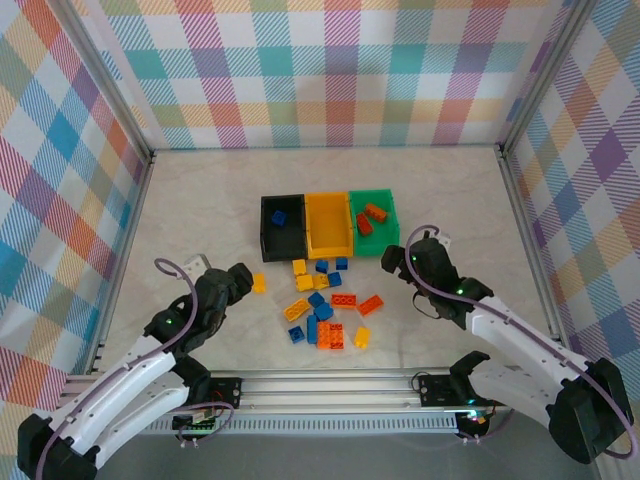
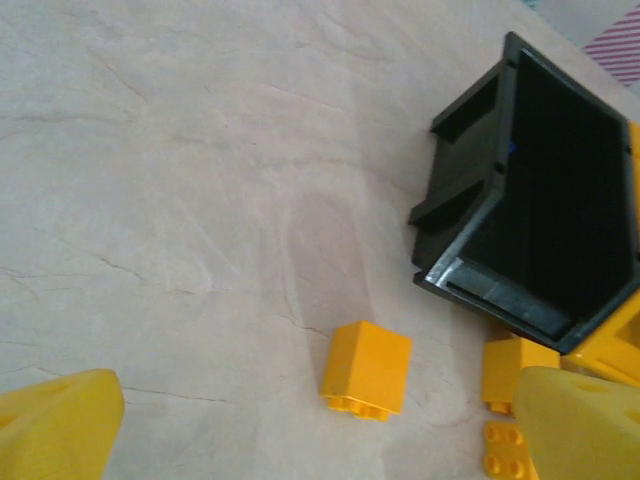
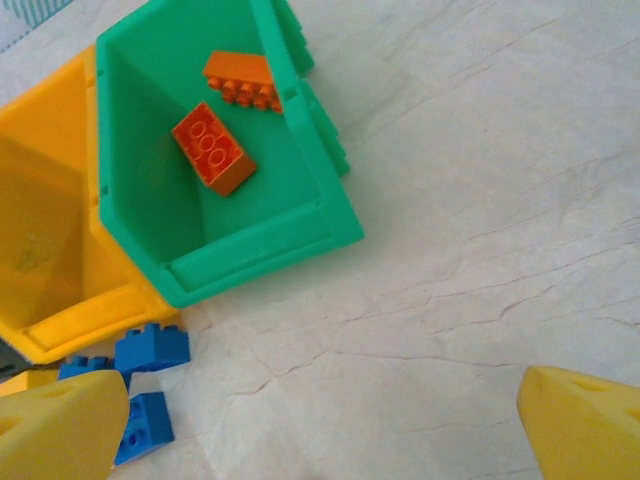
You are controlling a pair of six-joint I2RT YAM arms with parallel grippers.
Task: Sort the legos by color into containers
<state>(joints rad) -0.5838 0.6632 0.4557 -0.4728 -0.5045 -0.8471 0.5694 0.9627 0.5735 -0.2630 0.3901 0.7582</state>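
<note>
**Left side.** The left gripper [image 1: 238,281] hovers at the left edge of the scatter with its jaws spread fully and nothing in them. In the left wrist view, a lone yellow brick [image 2: 366,369] lies on the table [image 1: 200,200] ahead of the gripper. It falls between the lines of the two fingers and is untouched. It sits apart from the other bricks, near and left of the black bin [image 2: 470,170].

**Centre.** Three containers stand in a row, side by side.
- The black bin, on the left, holds one blue brick [image 1: 279,217].
- The yellow bin [image 1: 330,248], in the middle, looks empty.
- The green bin [image 3: 255,255], on the right, holds two orange bricks [image 3: 214,148].

The loose legos [image 1: 322,305] lie just on the near side of the bins. They are a mix of yellow, blue and orange, and several touch each other.

**Right side.** The right gripper [image 1: 414,254] sits just near and right of the green bin. Its jaws are wide apart and it is empty.

**Judgement.**
- The sort is at an early stage, with most bricks on the table.
- The contents suggest blue goes to black and orange to green, which leaves yellow for the yellow bin.
- The step in hand looks like the left arm lining up on the lone yellow brick.
- Next, the left gripper should descend to straddle that brick and close on its flat sides. It should then lift high enough to pass over the black bin rim and release over the middle bin.
- The right arm is free to pick from the right edge of the pile.
</note>
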